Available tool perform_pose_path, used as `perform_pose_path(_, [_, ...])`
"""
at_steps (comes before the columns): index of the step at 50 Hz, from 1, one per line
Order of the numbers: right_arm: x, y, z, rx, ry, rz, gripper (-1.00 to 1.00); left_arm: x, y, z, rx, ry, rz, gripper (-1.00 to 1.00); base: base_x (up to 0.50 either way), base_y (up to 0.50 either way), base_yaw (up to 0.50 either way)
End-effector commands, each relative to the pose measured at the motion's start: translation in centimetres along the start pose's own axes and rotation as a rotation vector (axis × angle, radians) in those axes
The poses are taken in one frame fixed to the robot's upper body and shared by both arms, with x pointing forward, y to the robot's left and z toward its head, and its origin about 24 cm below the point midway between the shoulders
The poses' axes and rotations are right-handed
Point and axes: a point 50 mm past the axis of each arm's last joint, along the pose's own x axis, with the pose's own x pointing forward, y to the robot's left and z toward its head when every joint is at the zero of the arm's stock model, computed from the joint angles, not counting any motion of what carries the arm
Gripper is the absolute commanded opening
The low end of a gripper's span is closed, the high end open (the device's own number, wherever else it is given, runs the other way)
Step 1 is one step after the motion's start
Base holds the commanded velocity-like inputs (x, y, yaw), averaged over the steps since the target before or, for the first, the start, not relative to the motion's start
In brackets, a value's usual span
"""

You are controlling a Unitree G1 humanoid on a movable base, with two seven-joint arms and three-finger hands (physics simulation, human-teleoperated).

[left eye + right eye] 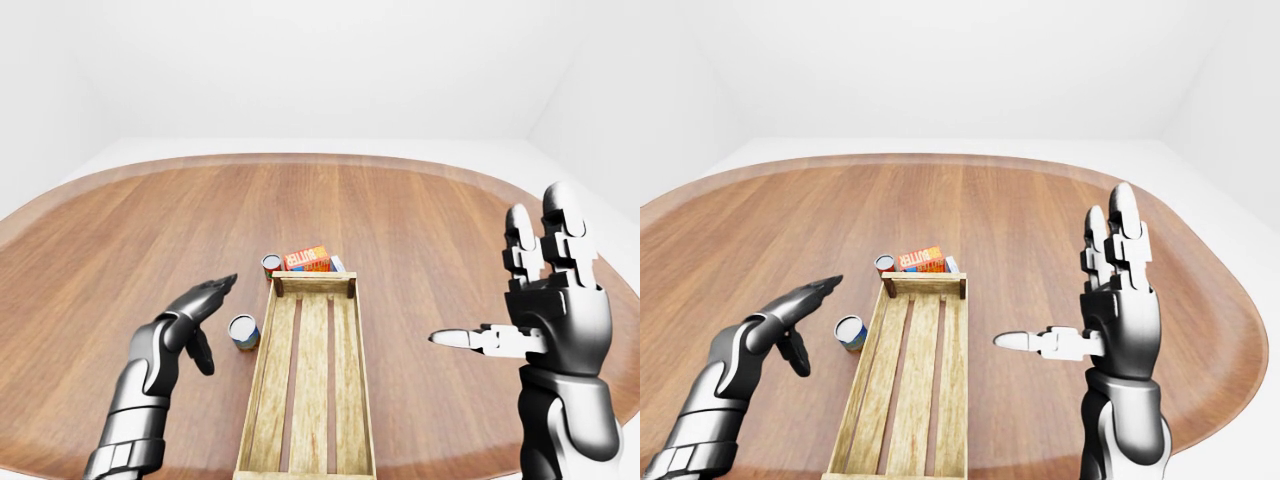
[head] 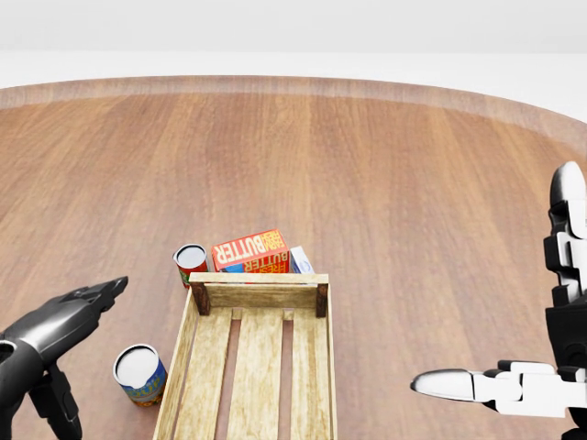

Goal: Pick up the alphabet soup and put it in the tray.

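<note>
Round wooden table [image 1: 400, 215], white walls [image 1: 320, 70]

**What I can't make out from here**

The tray [image 2: 259, 295] runs off the bottom of my head view. Its top wall hides the butter box's [image 2: 250, 250] lower edge and most of a white carton [image 2: 300, 262] beside it. Both cans' labels [image 2: 147, 389] are too small to read. My right hand [image 2: 550, 367] is cropped at the edge.
</note>
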Motion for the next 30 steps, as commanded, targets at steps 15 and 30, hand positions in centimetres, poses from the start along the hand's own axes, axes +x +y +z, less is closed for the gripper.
perform_pose_path(15, [0.0,-0.2,0.5,0.005,-0.024,-0.011,1.0,2.2,-1.8,2.3,0.208,0.044,-0.03,1.0,0.0,0.0,0.0])
perform_pose_path(30, [0.0,-0.2,0.8,0.009,-0.036,-0.009,1.0,3.1,-1.8,2.3,0.231,0.054,-0.009,1.0,0.0,0.0,0.0])
